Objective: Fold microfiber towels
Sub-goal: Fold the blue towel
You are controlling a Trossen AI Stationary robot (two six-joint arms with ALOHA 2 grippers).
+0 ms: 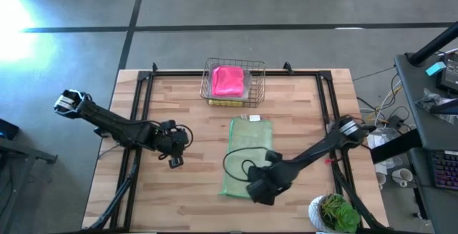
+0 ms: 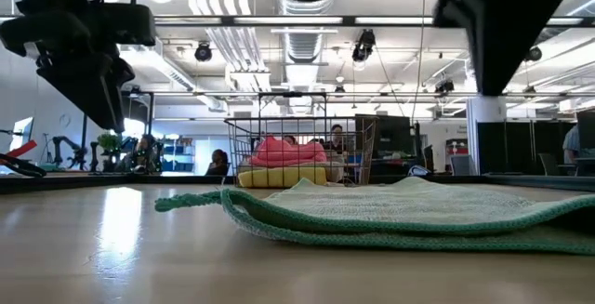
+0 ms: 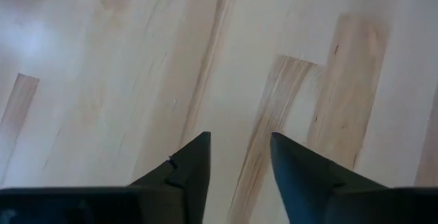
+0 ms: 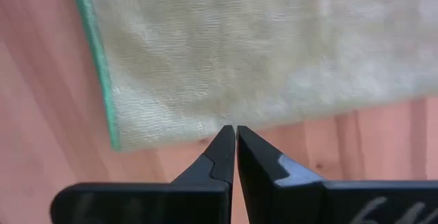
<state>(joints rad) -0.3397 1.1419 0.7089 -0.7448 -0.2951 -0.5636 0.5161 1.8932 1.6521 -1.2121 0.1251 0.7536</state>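
Note:
A pale sage green towel (image 1: pixel 245 152) lies folded double on the table's middle, its long side running near to far; it also shows in the low view (image 2: pixel 409 216) and in the right wrist view (image 4: pixel 239 53). My right gripper (image 1: pixel 256 191) is shut and empty, raised above the towel's near end, its tips (image 4: pixel 235 133) over the towel's edge. My left gripper (image 1: pixel 175 161) is open and empty over bare wood (image 3: pixel 239 142), left of the towel. A hot pink towel (image 1: pixel 227 81) lies on a yellow one (image 2: pixel 279 179) in the wire basket (image 1: pixel 256 84).
The copper wire basket stands at the table's far middle. A potted plant (image 1: pixel 335 214) stands at the near right corner. A black frame (image 1: pixel 139 91) runs along the table's far, left and right sides. Bare wood lies left and right of the towel.

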